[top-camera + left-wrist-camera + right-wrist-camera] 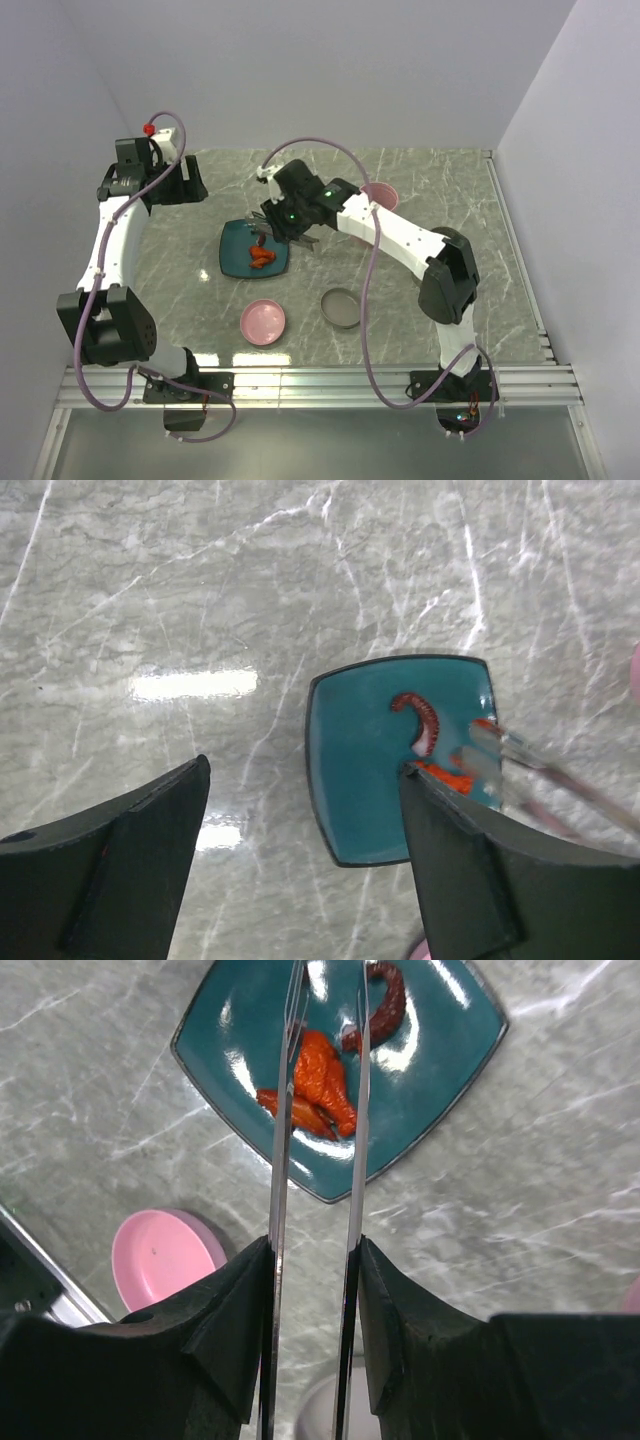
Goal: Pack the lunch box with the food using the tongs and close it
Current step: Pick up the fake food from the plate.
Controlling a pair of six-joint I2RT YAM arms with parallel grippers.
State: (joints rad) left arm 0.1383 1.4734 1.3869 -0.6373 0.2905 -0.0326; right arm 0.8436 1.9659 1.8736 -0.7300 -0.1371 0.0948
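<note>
I saw the right gripper pressed on the tongs, one finger against each arm. The two arms ran almost parallel from it out over the plate. The orange food lay near the middle of the plate, between the two arms and close to their tips. Whether the metal touched it I could not tell. A dark red curled piece lay just beside it, toward one corner of the plate. The left gripper hung above the table with its fingers spread wide and nothing between them, and its camera looked down on the same plate. In the top view a pink bowl and a grey dish stood near each other on the table, between the plate and the arm bases.
</note>
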